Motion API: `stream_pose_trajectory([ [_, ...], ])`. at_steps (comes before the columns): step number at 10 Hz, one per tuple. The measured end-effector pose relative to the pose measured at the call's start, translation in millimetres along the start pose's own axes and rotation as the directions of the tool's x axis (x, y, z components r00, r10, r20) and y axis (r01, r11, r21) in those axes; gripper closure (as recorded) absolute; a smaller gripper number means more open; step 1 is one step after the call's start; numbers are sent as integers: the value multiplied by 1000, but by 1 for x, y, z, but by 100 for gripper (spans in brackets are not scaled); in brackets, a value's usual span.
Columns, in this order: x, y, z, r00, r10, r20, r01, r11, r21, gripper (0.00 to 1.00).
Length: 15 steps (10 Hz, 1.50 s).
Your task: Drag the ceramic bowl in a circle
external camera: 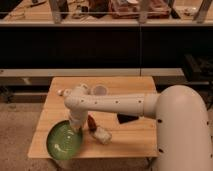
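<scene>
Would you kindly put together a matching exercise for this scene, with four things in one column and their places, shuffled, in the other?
Things:
1. ceramic bowl
2. white cup
3. white block
4. gripper

Places:
a. at the bowl's back-right rim
b. near the back edge of the table
c. at the table's front-left corner
d. just right of the bowl, in front of a reddish item

Pairs: 1-c, 2-b, 3-d, 4-a
</scene>
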Motion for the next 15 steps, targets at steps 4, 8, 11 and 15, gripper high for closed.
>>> stream_pose_trajectory([
  [4, 15, -43, -10, 998, -62, 3, 61, 997, 35, 100],
  [8, 71, -66, -28, 990, -138, -16, 139, 986, 87, 100],
  [11, 129, -73, -14, 979, -201, 28, 197, 973, 120, 100],
  [15, 181, -35, 17, 981, -177, 74, 168, 979, 114, 100],
])
